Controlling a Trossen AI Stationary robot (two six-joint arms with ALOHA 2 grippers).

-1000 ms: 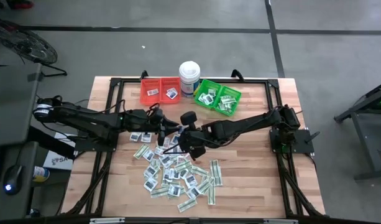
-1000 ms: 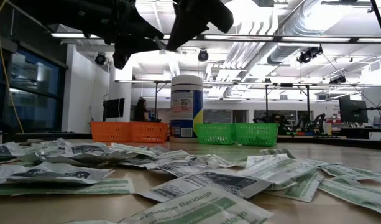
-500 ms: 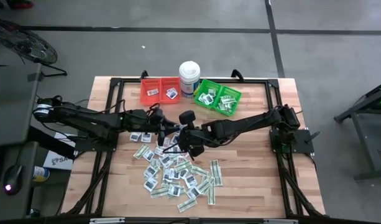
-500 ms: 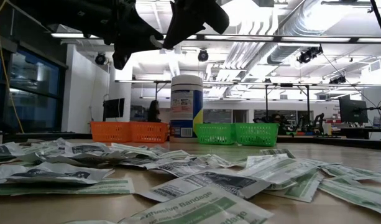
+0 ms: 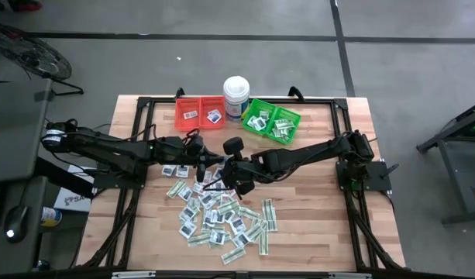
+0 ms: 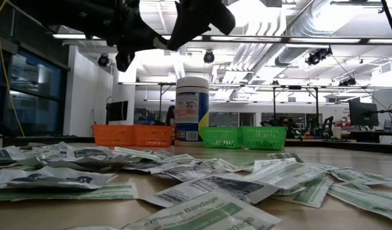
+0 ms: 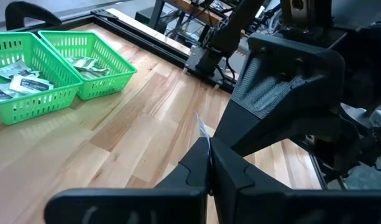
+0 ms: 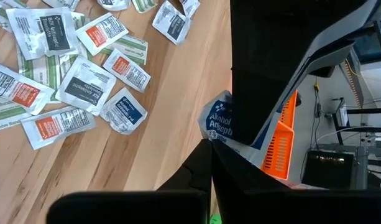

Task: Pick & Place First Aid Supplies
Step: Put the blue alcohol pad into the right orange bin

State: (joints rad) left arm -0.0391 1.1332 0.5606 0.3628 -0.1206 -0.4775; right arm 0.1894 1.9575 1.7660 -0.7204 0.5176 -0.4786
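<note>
The first aid supplies lie as a loose pile of small flat packets (image 5: pixel 222 217) on the wooden table's middle and near part (image 8: pixel 72 81). One white-and-blue alcohol packet (image 8: pixel 218 121) is up in the air above the pile's far edge. My left gripper (image 5: pixel 209 165) and my right gripper (image 5: pixel 222 173) meet there tip to tip, both shut on it. In the low view they show as dark shapes at the top, the left (image 6: pixel 128 45) and the right (image 6: pixel 196 19). My left gripper pinches the alcohol packet between its two fingers. In its wrist view the packet stands edge-on, a thin white sliver (image 7: pixel 202 126) past the shut fingertips. The fingers come nearly level from the table's left. The packet is clear of the table. My right gripper pinches the packet's near edge (image 8: pixel 215 135) between its two fingertips, slanting down from the table's right. The packet sticks out beyond the fingers, and its far part goes behind the left gripper's dark finger (image 8: pixel 271 68). It hangs clear above the pile.
A red bin (image 5: pixel 201 112) and a green bin (image 5: pixel 272 122), each with a few packets inside, stand at the table's far edge with a tall white tub (image 5: pixel 236 94) between them. Black frame rails (image 5: pixel 148 139) run along the table's sides. Bare wood shows on the right (image 5: pixel 322 209).
My left gripper has shut on the packet that my right gripper holds up. Both arms have stayed where they were, and the packet has stayed aloft.
</note>
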